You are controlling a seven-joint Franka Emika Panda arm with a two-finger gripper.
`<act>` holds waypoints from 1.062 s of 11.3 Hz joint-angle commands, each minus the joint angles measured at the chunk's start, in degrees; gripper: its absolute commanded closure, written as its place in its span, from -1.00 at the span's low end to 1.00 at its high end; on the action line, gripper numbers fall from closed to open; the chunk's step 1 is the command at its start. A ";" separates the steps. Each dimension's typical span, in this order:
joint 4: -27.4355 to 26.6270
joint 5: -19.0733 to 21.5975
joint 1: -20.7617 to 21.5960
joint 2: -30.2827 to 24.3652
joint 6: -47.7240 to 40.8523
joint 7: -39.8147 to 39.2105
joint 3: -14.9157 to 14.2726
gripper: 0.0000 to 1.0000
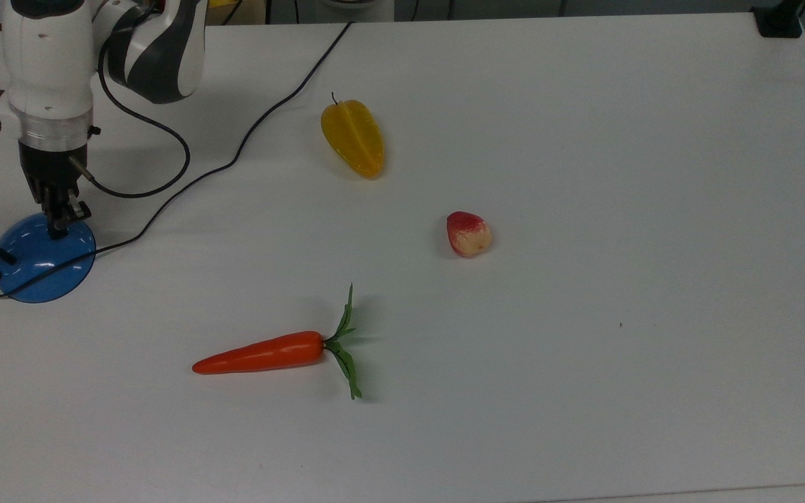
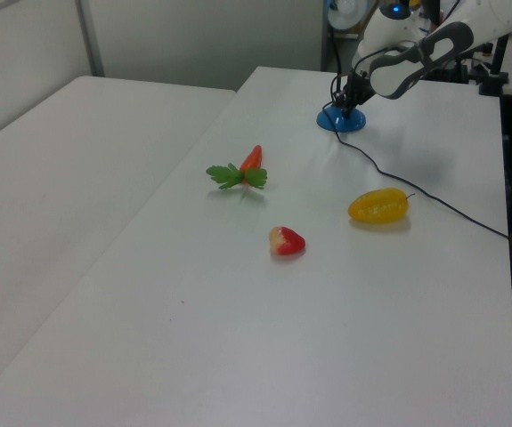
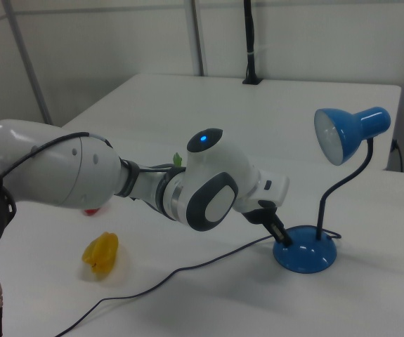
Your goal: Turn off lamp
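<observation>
The gripper points down at a slant at the lamp, its tips on or just above the top of the glossy blue dome base. In the top view the two fingers look pressed together with no gap between them, and they hold nothing — a closed, poking posture rather than a grasp. In the right view the black tip of the gripper meets the upper slope of the base on the right view's left side, and whether it actually touches or hangs a hair above cannot be told.

The relation that counts is vertical: the switch region lies directly under the tips, so any press would go down, not sideways. The switch itself is hidden beneath the fingers.

The lamp stands at the far left edge of the worktop in the top view. From the base a thin black neck curves up to a blue shade, which in the right view looks unlit, so by my reading the press has probably done its work. The black cord trails from the base across the worktop toward the far edge.

Well apart from the gripper lie a yellow starfruit, a strawberry and a carrot with green leaves, none in the way.
</observation>
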 commanded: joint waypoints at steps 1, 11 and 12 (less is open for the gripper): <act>-6.55 -1.92 0.56 -2.25 1.01 1.28 -0.15 1.00; -8.22 -2.27 0.83 -7.59 -2.31 0.66 0.03 1.00; -8.14 -2.19 1.87 -9.79 -5.99 0.66 0.64 1.00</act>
